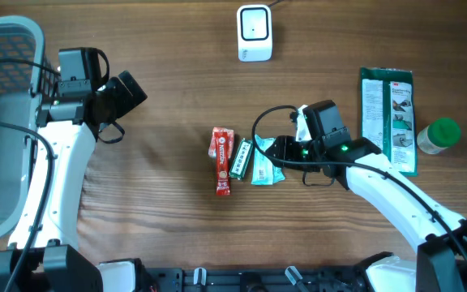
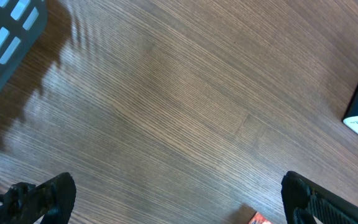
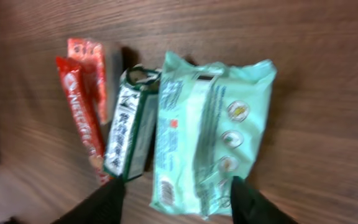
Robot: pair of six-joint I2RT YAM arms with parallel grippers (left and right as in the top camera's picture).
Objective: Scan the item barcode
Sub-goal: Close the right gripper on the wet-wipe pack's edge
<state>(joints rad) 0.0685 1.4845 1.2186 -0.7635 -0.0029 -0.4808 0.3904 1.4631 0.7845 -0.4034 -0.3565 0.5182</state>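
Counter [image 1: 160, 49]: wooden
Mint pouch [image 3: 210, 137]: laid robot-side of scanner [image 1: 254, 32], for pickup
Right tool [image 3: 176, 186]: parted over pouch
Left tool [image 2: 176, 183]: spread, idle

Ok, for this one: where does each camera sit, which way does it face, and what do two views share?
Overhead: fixed above the table, looking straight down; left arm and right arm both show.
Left wrist: on the left arm, facing down at bare wood; the open left hand shows at the bottom corners.
Right wrist: on the right arm, facing down at a mint packet, green pack and red sachets; right hand at bottom edge.
Shared: overhead also shows those three items.
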